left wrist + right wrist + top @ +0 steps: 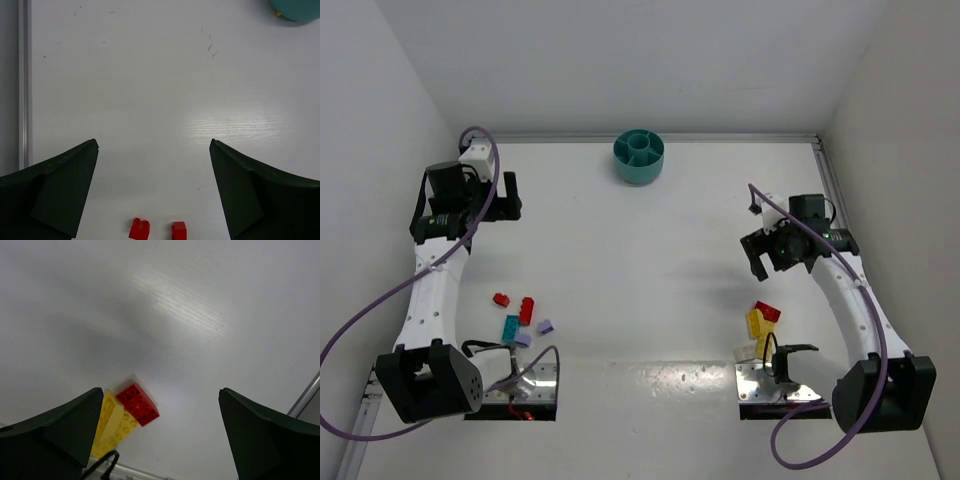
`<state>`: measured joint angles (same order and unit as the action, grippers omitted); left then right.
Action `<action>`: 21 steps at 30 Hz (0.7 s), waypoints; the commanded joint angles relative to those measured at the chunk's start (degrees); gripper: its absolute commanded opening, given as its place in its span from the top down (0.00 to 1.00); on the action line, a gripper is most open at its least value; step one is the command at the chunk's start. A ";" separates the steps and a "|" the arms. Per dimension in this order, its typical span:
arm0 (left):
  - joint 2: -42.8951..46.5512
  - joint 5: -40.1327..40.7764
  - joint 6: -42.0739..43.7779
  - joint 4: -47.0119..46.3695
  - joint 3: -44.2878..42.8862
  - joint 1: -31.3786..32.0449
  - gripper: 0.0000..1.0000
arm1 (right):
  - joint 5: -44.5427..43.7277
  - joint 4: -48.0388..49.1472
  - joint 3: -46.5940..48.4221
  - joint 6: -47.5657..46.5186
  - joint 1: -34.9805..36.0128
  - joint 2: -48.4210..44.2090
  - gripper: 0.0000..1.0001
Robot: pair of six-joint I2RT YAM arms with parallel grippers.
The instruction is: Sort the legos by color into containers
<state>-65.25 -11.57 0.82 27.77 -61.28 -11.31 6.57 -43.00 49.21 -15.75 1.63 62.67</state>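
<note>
The round teal bowl (640, 158) with its containers stands at the back middle of the table, and its edge shows in the left wrist view (297, 9). Near the left arm's base lie two red legos (501, 299) (527, 310), a teal one (510, 326) and two pale purple ones (545, 326). A red lego (768, 311) rests against yellow ones (757, 322) by the right base. My left gripper (508, 197) (154, 142) hangs open over bare table, with two red legos (139, 229) below it. My right gripper (758, 262) (161, 390) is open and holds nothing; the red lego (138, 404) and yellow legos (114, 427) lie by its left finger.
White walls enclose the table on the left, back and right. A metal rail (22, 85) runs along the left edge. Metal base plates (525, 385) (770, 385) and cables sit at the near edge beside the lego piles.
</note>
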 commanded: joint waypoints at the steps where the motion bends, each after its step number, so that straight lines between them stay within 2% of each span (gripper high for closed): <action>1: 0.74 -0.03 1.73 -0.87 0.02 -0.38 0.00 | 1.50 -7.69 3.69 -7.07 -0.57 0.69 0.03; 2: 0.22 -0.03 1.73 -0.87 0.02 -0.38 0.00 | 2.65 -10.15 3.70 -8.93 -0.57 0.69 0.11; 5: 0.21 -0.03 2.25 -0.87 0.72 -0.38 0.00 | 5.64 -19.20 5.01 -16.66 -0.57 2.88 0.26; 7: 0.21 -0.03 2.26 -1.40 1.24 -0.38 0.00 | 6.70 -24.39 5.02 -20.10 -0.57 3.76 0.30; 11: -1.01 -0.03 2.26 -2.02 1.77 -0.38 0.00 | 6.70 -27.66 3.88 -24.15 0.57 5.18 0.40; 15: -1.54 -0.03 2.26 -2.63 1.77 -0.38 0.00 | 6.97 -28.45 3.17 -25.65 0.57 6.93 0.40; 21: -2.07 -0.55 2.78 -3.16 2.30 -0.38 0.00 | -0.32 -22.66 -3.59 -31.44 0.57 5.09 0.43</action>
<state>-67.53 -11.62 2.81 26.92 -59.46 -11.31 9.76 -67.77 48.25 -42.35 2.02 69.06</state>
